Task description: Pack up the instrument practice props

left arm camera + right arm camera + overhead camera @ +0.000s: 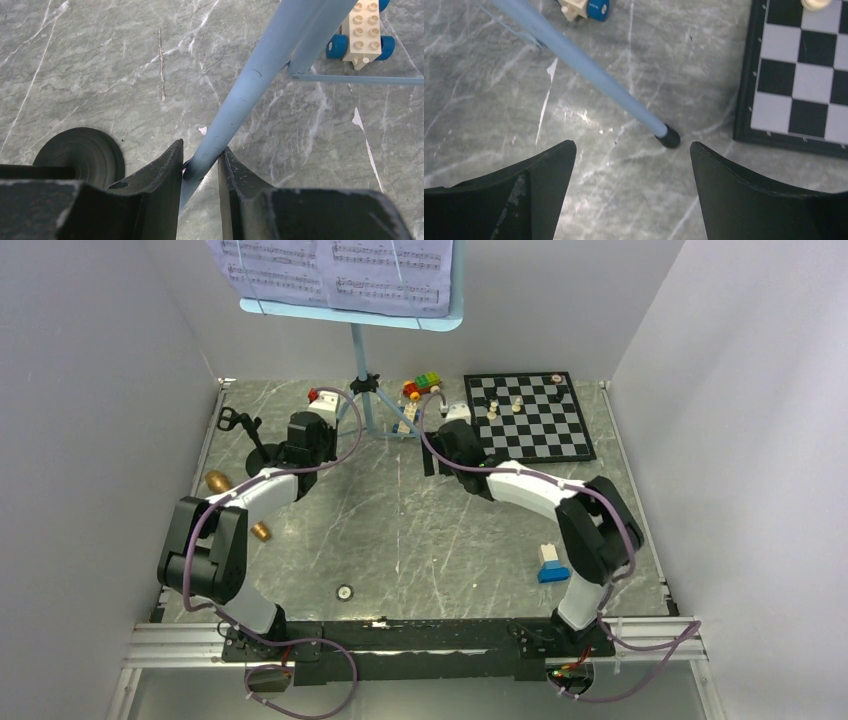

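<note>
Grey counter (400,540), walled box: left end effector (201,150) clamped on a leg of the music stand (358,355), right end effector (631,147) apart over another foot (669,137). Stand's back-centre, prob light, stiff, top-heavy w/ pages (335,270) up top, so grab tubes low.

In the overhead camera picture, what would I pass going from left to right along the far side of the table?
From the left: black mic stand → light-blue music stand → colourful toy brick car → chessboard.
</note>
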`<act>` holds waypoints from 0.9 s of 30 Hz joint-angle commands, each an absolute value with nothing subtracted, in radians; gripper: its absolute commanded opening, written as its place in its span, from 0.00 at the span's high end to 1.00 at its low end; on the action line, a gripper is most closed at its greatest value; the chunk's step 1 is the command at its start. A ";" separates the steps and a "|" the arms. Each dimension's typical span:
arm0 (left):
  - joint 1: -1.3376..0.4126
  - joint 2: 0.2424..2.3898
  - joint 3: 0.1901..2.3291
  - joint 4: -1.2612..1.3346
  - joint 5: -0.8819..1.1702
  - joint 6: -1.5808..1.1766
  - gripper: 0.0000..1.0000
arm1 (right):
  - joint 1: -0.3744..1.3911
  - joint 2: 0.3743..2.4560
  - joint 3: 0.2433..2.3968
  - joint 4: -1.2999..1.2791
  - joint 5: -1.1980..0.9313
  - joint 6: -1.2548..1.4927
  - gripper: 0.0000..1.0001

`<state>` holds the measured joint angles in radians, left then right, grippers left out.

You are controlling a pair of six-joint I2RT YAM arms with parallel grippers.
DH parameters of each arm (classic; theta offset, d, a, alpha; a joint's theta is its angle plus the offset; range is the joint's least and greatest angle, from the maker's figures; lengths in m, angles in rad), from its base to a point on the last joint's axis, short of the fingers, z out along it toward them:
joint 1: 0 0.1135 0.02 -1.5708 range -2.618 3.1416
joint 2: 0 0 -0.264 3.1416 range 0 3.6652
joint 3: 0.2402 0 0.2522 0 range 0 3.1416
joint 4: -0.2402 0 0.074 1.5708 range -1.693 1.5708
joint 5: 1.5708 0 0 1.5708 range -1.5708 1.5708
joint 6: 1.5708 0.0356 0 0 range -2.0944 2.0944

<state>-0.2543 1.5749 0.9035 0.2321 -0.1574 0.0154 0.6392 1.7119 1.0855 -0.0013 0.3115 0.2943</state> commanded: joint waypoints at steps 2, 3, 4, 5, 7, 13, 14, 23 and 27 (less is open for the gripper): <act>-0.273 1.499 0.877 0.258 -0.153 -0.012 1.00 | 0.635 1.826 1.221 0.065 0.312 0.207 0.12; -0.273 1.499 0.879 0.257 -0.153 -0.012 1.00 | 0.635 1.848 1.234 0.068 0.321 0.192 0.12; -0.273 1.497 0.881 0.253 -0.151 -0.012 1.00 | 0.635 1.868 1.242 0.073 0.329 0.176 0.13; -0.273 1.496 0.883 0.252 -0.148 -0.012 1.00 | 0.633 1.882 1.245 0.083 0.337 0.157 0.14; -0.274 1.498 0.885 0.250 -0.142 -0.012 1.00 | 0.631 1.907 1.247 0.108 0.344 0.119 0.17; -0.277 1.519 0.891 0.244 -0.134 -0.016 1.00 | 0.618 1.950 1.239 0.164 0.329 0.044 0.27; -0.278 1.523 0.892 0.244 -0.131 -0.018 1.00 | 0.617 1.954 1.239 0.170 0.325 0.037 0.30; -0.284 1.526 0.894 0.234 -0.130 -0.026 1.00 | 0.618 1.962 1.211 0.202 0.309 0.009 0.78; -0.285 1.507 0.882 0.227 -0.124 -0.048 1.00 | 0.620 1.941 1.178 0.209 0.306 0.018 0.93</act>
<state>-0.2665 1.5600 0.8852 0.2398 -0.1558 0.0132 0.6262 1.9644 1.2022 0.1375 0.3092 -0.0380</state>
